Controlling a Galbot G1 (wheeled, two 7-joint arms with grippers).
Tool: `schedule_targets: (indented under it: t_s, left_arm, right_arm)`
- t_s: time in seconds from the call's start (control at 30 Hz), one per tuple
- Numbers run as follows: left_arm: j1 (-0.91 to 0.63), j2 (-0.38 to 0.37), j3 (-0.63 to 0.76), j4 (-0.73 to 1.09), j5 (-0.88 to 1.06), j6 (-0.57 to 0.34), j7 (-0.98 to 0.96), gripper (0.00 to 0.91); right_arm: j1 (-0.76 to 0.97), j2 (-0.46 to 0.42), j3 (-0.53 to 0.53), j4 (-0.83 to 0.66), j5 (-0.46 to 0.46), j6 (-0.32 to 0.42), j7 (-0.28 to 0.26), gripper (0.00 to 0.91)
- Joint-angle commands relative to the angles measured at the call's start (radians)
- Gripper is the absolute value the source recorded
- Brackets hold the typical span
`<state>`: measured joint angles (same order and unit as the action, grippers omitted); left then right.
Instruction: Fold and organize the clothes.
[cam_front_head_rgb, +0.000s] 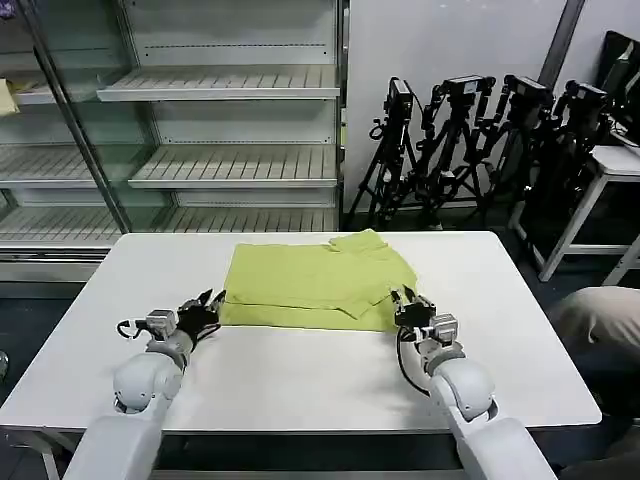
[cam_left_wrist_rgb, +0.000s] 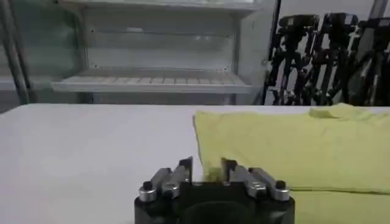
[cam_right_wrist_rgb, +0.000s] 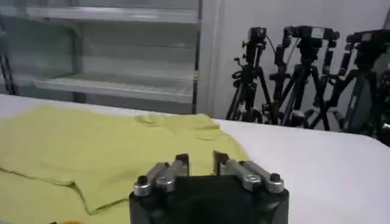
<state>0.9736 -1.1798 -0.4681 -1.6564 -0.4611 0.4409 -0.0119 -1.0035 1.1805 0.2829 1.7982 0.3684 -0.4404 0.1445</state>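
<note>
The lime T-shirt (cam_front_head_rgb: 315, 285) lies part-folded, flat on the white table (cam_front_head_rgb: 300, 380); the left tool (cam_front_head_rgb: 207, 305) and right tool (cam_front_head_rgb: 403, 303) sit at its near corners, fingers parted, gripping nothing. Thin cloth may slip the pinch, or only the top layer lift; then the fold would skew.

A big white desk (cam_front_head_rgb: 300, 380) stands in front. Behind it are gray shelves (cam_front_head_rgb: 230, 165) with nothing on them. Black tripods (cam_front_head_rgb: 470, 140) lean by the wall. Another white table (cam_front_head_rgb: 610, 165) stands at the right.
</note>
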Motion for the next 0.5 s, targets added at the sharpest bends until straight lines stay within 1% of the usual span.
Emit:
schedule_targets:
  t_s: [0.03,0.13,0.23,0.4,0.43,0.47,0.5]
  left_arm:
    - [0.043,-0.005,-0.051,-0.119,-0.055,0.035,-0.005,0.907]
    - [0.129,0.023,-0.024,-0.196,0.039,0.135,0.007,0.907]
    - [0.142,0.014,-0.017,-0.189,0.101,0.138,0.009,0.907]
    - [0.137,0.006,-0.015,-0.143,0.101,0.138,0.008,0.907]
    - [0.138,0.007,-0.017,-0.144,0.108,0.139,0.009,0.907]
    - [0.14,0.009,-0.022,-0.147,0.112,0.139,0.013,0.907]
    - [0.142,0.011,-0.031,-0.144,0.112,0.14,0.021,0.695]
  right_arm:
    - [-0.064,-0.029,0.025,0.083,0.05,-0.041,0.009,0.907]
    - [-0.143,-0.057,0.047,0.169,0.052,-0.066,0.025,0.907]
    - [-0.181,-0.055,0.075,0.194,0.041,-0.102,0.038,0.907]
    - [-0.21,-0.065,0.09,0.186,0.044,-0.108,0.044,0.907]
    - [-0.213,-0.065,0.092,0.189,0.044,-0.108,0.044,0.836]
    - [-0.214,-0.065,0.093,0.193,0.044,-0.111,0.044,0.685]
    - [-0.216,-0.064,0.094,0.195,0.044,-0.115,0.043,0.202]
